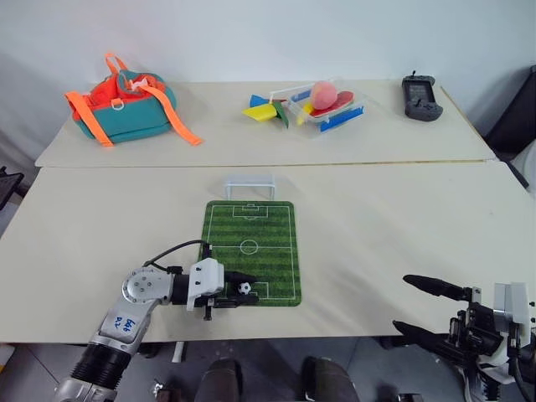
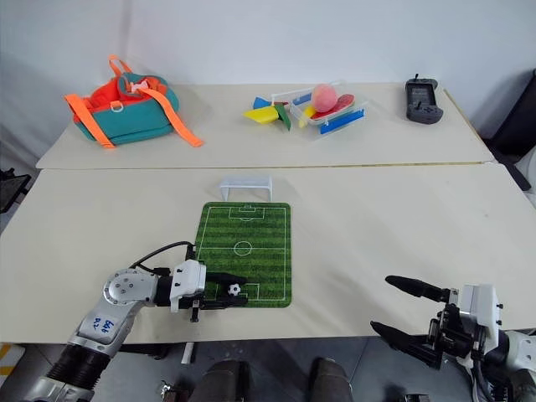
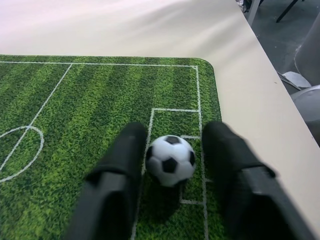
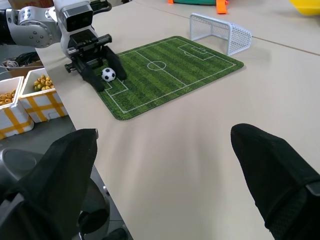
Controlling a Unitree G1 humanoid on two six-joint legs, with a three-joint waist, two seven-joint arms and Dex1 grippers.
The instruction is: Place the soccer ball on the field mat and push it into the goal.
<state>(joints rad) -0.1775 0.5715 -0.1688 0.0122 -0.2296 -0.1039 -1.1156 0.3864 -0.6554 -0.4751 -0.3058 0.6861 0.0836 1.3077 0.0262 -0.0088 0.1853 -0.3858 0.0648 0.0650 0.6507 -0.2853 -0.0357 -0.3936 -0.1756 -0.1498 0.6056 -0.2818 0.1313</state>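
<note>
From the head camera, the field mat [image 1: 251, 251] is seen lying flat on the nearer table, with the goal [image 1: 249, 187] standing just beyond the mat's far end. The soccer ball [image 1: 244, 288] rests on the mat at its near end, inside the near penalty box. The left gripper [image 1: 241, 290] is laid level across that end of the mat, its jaws parted with the ball between them. The right gripper [image 1: 423, 308] is held off the table's near edge, well to the right of the mat, jaws wide apart and empty. An orange and teal bag [image 1: 124, 107] and a clear tray of toys [image 1: 328, 106] are seen on the far table beyond the goal.

In the left wrist view, the ball [image 3: 170, 160] sits between the two black fingers [image 3: 125, 165]; one touches it or nearly so, and a gap is seen at the other.

In the right wrist view, the mat [image 4: 167, 72], goal [image 4: 220, 31] and ball [image 4: 108, 74] are seen past the spread fingers [image 4: 270, 165].
</note>
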